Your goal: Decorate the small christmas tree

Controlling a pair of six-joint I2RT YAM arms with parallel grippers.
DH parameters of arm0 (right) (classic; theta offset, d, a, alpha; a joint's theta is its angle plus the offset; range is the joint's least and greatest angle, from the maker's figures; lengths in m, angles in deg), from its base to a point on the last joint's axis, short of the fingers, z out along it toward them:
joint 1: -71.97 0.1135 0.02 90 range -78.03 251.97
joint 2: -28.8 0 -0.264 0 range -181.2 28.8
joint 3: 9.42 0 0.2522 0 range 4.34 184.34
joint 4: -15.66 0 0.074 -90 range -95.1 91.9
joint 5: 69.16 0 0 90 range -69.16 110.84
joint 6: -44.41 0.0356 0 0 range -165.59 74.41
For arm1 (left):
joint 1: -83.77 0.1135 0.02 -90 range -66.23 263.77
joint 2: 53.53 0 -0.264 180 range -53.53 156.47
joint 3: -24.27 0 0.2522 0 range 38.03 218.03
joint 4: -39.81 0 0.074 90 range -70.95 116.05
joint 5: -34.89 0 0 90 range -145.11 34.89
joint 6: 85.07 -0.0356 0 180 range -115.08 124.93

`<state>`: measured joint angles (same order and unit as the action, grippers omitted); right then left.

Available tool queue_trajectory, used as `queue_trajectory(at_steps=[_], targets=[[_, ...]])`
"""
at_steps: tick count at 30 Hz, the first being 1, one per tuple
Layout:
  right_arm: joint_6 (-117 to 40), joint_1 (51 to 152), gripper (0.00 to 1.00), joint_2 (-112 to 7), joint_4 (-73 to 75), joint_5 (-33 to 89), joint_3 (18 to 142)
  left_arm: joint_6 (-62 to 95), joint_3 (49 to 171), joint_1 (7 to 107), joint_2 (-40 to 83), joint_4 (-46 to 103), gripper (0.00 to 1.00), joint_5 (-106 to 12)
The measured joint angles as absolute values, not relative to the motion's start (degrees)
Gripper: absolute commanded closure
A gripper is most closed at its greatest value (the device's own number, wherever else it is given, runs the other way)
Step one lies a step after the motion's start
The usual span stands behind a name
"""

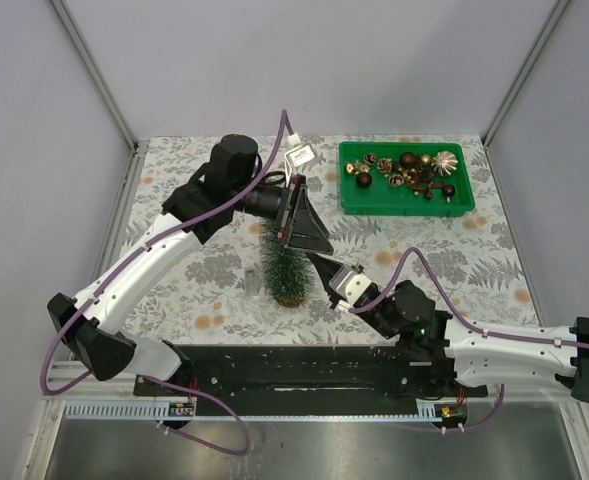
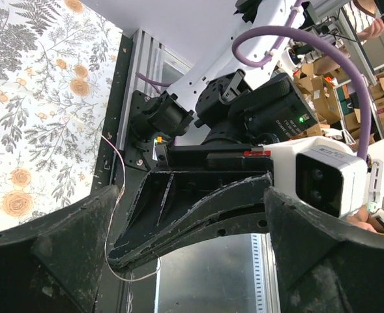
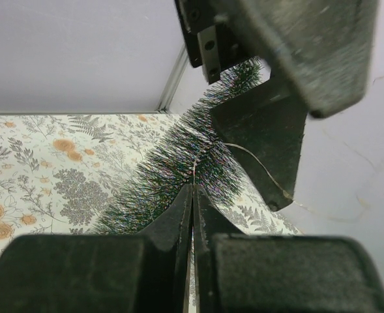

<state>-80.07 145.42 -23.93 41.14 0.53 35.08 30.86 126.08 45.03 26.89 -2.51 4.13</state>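
Down at the near edge, the long black mounting rail (image 1: pixel 304 368) carries both arm bases, and grey enclosure panels (image 1: pixel 34 150) close off the left, right and far sides of the floral-patterned tablecloth (image 1: pixel 214 305). Open cloth shows along the far strip at the back wall and across the right half in front of the tray. The middle is crowded, with both arms reaching in.

At the back right sits the green rectangular plastic tray (image 1: pixel 404 209), full of dark brown and gold baubles and pinecones (image 1: pixel 414 172). The small white boxy piece (image 1: pixel 301 157) just left of it is part of the left arm's wrist. A short grey upright peg (image 1: pixel 246 277) stands just left of the tree.

The slim dark-green bottle-brush tree (image 1: pixel 284 268) stands upright on its light-wood disc, centre table, just beyond the rail. The left gripper (image 1: pixel 302 232) hangs over its top with jaws spread wide, grasping nothing. The tree's tip rises beside those fingers. The right gripper (image 1: pixel 322 265) comes in low from the right, its tips right at the bristles, and it's clamped tight on a hair-thin wire (image 3: pixel 257 163) that loops out across the branches.
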Motion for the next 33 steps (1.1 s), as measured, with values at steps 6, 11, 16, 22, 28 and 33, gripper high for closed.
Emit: queue_trajectory(at_steps=[6, 11, 16, 22, 28, 33], targets=[[-80.02, 145.42, 0.98, -23.45, 41.10, 0.53, 35.08, 28.67, 122.85, 44.39, 26.28, -2.86, 0.65, 4.74], [-80.02, 145.42, 0.98, -23.38, 41.08, 0.53, 35.08, 27.19, 123.94, 44.28, 26.47, -2.86, 0.69, 4.68], [-79.76, 145.42, 0.98, -23.32, 41.03, 0.51, 35.08, 26.92, 127.59, 44.35, 26.80, -2.77, 0.69, 4.70], [-79.10, 145.42, 0.98, -22.82, 39.74, 0.46, 35.08, 27.40, 129.32, 44.50, 26.78, -1.65, 0.74, 5.57], [-78.80, 145.42, 0.98, -22.57, 39.15, 0.42, 35.08, 28.78, 129.32, 45.77, 26.02, -0.49, 0.77, 7.80], [-78.75, 145.42, 0.97, -23.65, 39.15, 0.53, 35.92, 28.69, 129.25, 48.31, 22.56, -1.30, 0.77, 8.22]])
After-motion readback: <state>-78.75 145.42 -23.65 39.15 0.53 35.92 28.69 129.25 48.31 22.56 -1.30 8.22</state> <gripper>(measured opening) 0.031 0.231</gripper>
